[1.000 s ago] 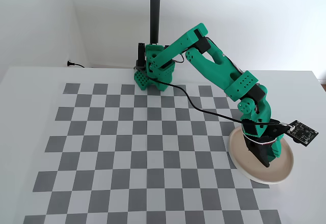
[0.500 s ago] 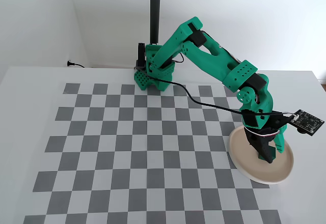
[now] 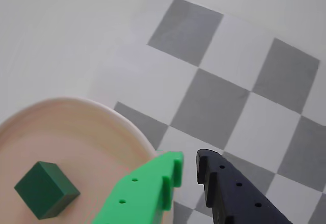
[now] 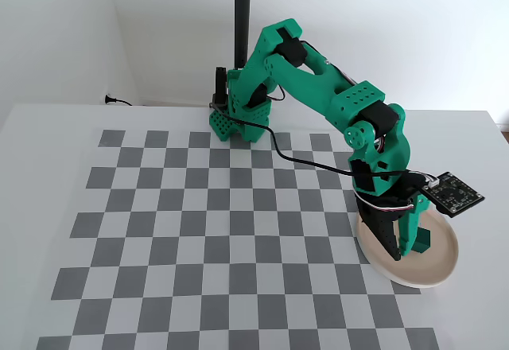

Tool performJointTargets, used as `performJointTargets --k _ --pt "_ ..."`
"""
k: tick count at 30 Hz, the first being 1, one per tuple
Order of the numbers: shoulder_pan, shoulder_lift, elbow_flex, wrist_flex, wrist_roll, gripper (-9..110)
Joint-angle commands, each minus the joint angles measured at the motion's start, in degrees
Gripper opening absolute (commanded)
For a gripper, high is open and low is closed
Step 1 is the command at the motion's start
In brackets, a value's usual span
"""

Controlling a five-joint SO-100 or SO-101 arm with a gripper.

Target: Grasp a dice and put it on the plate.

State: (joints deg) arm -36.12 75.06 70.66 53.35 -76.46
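The dark green dice (image 3: 47,189) lies on the pale pink plate (image 3: 76,127) at the lower left of the wrist view, on its own. My gripper (image 3: 189,165) is to the right of it, over the plate's rim, with a narrow gap between the green finger (image 3: 147,193) and the black finger (image 3: 229,188) and nothing in that gap. In the fixed view the gripper (image 4: 400,253) points down into the plate (image 4: 445,266) at the board's right edge. I can make out the dice there beside the green finger.
A grey and white checkerboard mat (image 4: 231,223) covers the white table. The arm's base (image 4: 238,119) stands at the far side of the mat, with a black pole (image 4: 242,8) behind it. A circuit board (image 4: 453,192) sticks out from the wrist.
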Motion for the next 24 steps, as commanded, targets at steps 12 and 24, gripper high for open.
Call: performJointTargets --k 12,24 --pt "8.1 11.6 -5.2 5.9 4.0 -4" --pt "12.0 18.8 3.3 3.0 7.7 -4"
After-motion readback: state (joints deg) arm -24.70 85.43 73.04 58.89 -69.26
